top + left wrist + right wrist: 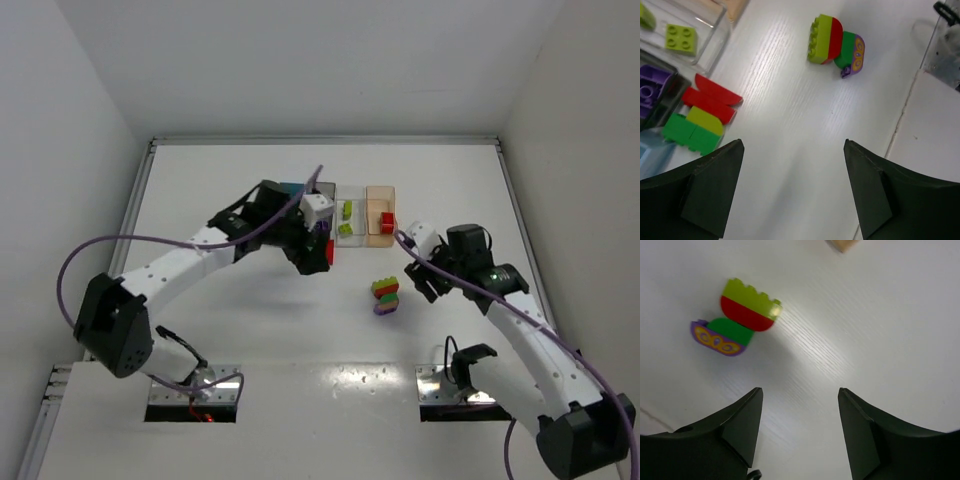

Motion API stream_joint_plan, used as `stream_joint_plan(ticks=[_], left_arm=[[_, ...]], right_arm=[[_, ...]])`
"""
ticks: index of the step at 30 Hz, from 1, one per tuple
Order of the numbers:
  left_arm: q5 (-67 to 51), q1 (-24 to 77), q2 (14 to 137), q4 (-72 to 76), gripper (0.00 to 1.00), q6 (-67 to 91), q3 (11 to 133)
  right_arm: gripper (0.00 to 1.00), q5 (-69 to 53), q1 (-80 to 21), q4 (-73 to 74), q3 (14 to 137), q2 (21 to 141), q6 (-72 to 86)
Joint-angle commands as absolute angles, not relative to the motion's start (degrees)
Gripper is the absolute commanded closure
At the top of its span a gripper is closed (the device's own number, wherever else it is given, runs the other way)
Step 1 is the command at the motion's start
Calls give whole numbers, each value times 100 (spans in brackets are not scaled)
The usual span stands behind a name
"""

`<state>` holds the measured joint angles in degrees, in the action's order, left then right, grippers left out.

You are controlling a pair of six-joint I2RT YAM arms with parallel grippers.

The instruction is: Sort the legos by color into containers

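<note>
sorted-ish: yellow-green legos (346,210) in clear bin (358,225); red one (388,222) in tan bin (375,228) | to go: mixed stack (385,295) on worktop (250,330), 6 o'clock of tan bin; second clump (700,117) near bins | left pincer (792,150), right pincer (800,390): released, empty

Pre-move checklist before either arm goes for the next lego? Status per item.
1. Left gripper empty, jaws apart: ok.
2. Right gripper empty, jaws apart: ok.
3. Lego stack lies on the open table, apart from both grippers: ok.
4. Stack is a single color: not ok; yellow-green, red, green and purple pieces are joined.
5. Red, yellow-green and green cluster is in a bin: not ok; it lies beside the dark grey bin.
6. Clear bin holds only yellow-green bricks: ok.
</note>
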<state>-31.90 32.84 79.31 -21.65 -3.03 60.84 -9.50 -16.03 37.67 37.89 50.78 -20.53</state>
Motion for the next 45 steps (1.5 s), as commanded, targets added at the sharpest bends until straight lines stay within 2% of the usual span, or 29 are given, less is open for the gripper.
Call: stream_joint_plan(ticks=[1,4,8,13,17,19,21,42,45], left_arm=[[-2436,3857,8445,-2452,13,-729,6775],[-1926,4287,9043,-2453,17,-537,7250],[-1109,4903,9763,-2162,24,-54,7812],[-195,5606,10546,-2039,25,491,8349],[-9,5810,11013,-1881,25,896,8700],[61,5871,11292,-1881,25,1142,8841],[9,5976,11425,-1881,25,1265,8912],[141,6161,12454,-1934,25,1599,9519],[246,6161,12507,-1986,32,1679,9466]], right_arm=[[38,-206,-1310,3674,3709,4712,-2022],[38,768,-1152,3358,3709,4711,-1628],[38,1432,-888,3226,3761,4580,-1406],[33,2090,-686,3173,4042,4368,-1135],[32,2443,-686,3173,4332,4104,-915],[27,2654,-633,3226,4447,4043,-800],[24,2654,-633,3383,4675,4043,-616],[24,2206,-519,3507,4878,4096,-475],[24,2206,-519,3507,4878,4096,-475]])
